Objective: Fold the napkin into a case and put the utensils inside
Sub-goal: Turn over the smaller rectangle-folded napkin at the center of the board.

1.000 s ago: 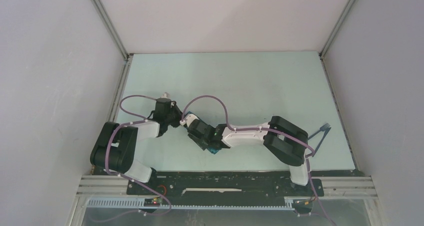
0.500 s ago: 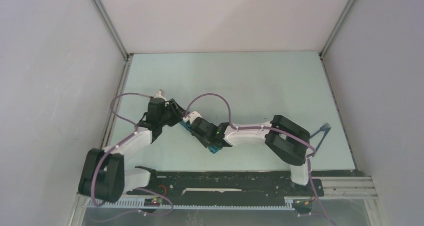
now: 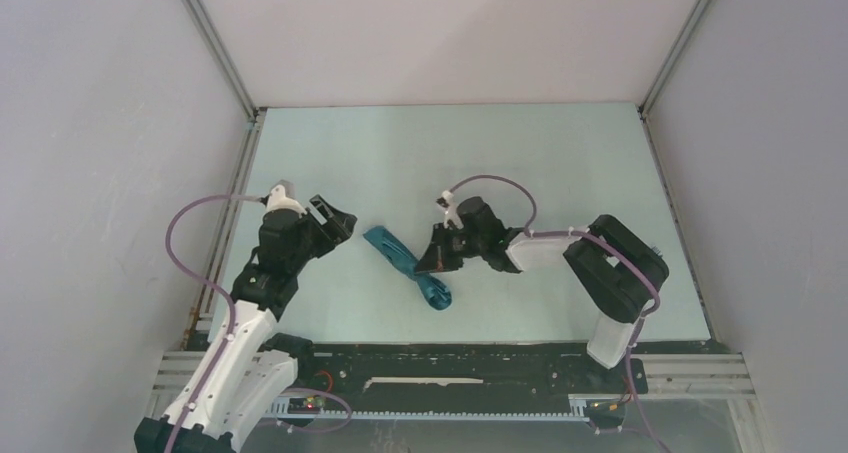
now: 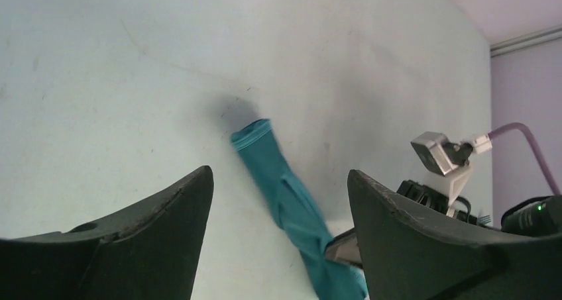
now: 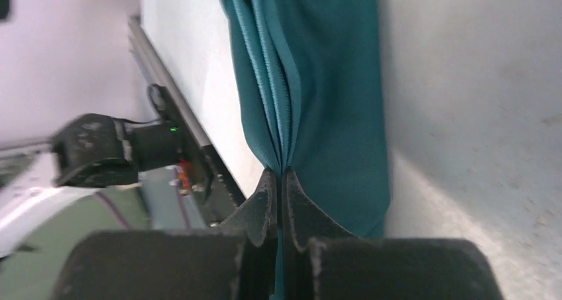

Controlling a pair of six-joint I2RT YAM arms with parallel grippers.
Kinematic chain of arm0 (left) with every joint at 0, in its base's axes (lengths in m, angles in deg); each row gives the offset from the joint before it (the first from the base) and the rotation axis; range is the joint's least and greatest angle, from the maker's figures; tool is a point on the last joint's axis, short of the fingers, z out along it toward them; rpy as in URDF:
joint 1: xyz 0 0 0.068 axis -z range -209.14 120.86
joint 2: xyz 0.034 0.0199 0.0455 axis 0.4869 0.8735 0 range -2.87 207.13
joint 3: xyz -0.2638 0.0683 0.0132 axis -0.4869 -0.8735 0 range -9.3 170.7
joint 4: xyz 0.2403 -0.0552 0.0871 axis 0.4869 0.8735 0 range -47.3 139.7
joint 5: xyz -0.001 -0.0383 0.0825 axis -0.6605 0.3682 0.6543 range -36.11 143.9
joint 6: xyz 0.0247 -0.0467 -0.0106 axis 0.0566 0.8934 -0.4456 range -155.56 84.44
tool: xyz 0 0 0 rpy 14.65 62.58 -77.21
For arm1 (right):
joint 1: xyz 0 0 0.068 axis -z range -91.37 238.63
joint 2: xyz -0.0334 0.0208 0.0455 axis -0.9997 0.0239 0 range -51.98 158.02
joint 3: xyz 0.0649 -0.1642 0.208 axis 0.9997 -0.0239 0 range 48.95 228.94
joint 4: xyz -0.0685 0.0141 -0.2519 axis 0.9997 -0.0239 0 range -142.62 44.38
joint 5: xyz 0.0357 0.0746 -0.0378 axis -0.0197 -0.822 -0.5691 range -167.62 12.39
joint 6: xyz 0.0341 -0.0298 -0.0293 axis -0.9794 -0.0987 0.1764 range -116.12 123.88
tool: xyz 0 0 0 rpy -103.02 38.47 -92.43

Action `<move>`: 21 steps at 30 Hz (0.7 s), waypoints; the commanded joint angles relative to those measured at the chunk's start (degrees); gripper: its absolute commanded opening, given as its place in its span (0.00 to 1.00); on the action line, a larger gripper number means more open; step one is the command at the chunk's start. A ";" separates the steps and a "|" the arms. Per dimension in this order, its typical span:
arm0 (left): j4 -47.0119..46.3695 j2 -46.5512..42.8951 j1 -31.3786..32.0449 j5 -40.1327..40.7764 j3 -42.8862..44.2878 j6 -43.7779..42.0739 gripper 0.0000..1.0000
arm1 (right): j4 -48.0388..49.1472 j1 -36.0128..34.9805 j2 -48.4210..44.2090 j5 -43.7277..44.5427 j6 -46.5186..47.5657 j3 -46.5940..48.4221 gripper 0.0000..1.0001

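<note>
The napkin [image 3: 402, 261] lies on the pale table as a narrow, twisted teal strip running diagonally from far left to near right. My right gripper [image 3: 430, 264] is shut on its folded edge near the lower end. In the right wrist view the cloth's pleats [image 5: 331, 81] run straight into the closed fingertips [image 5: 280, 175]. My left gripper [image 3: 340, 225] stands open just left of the strip's far end, not touching it. In the left wrist view the napkin [image 4: 285, 187] lies on the table between and beyond the open fingers [image 4: 280, 173]. The utensils are hidden behind the right arm's elbow.
Grey walls [image 3: 120, 123] enclose the table on the left, the back and the right. A black rail [image 3: 450, 358] with the arm bases runs along the near edge. Purple cables [image 3: 190, 223] loop over both wrists. The right arm's elbow [image 3: 620, 268] stands near the right edge.
The left gripper opened and drew back to the left, off the napkin. The right gripper shut on the cloth and tilted, leaving the teal strip uncovered.
</note>
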 commanded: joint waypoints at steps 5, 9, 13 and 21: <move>4.26 2.15 -0.42 -2.97 1.85 -0.87 0.80 | 46.36 11.47 7.78 -18.95 -30.64 -14.44 0.00; 1.70 5.26 -0.46 -6.47 1.96 -1.30 0.80 | 51.40 15.59 10.81 -20.76 -31.73 -16.57 0.00; -5.39 12.81 0.22 -15.85 2.02 -0.14 0.80 | 50.07 20.36 12.98 -24.49 -29.66 -16.29 0.06; -21.39 36.33 4.82 -29.41 9.54 7.17 0.74 | -9.14 31.20 1.25 -16.75 9.81 -5.83 0.75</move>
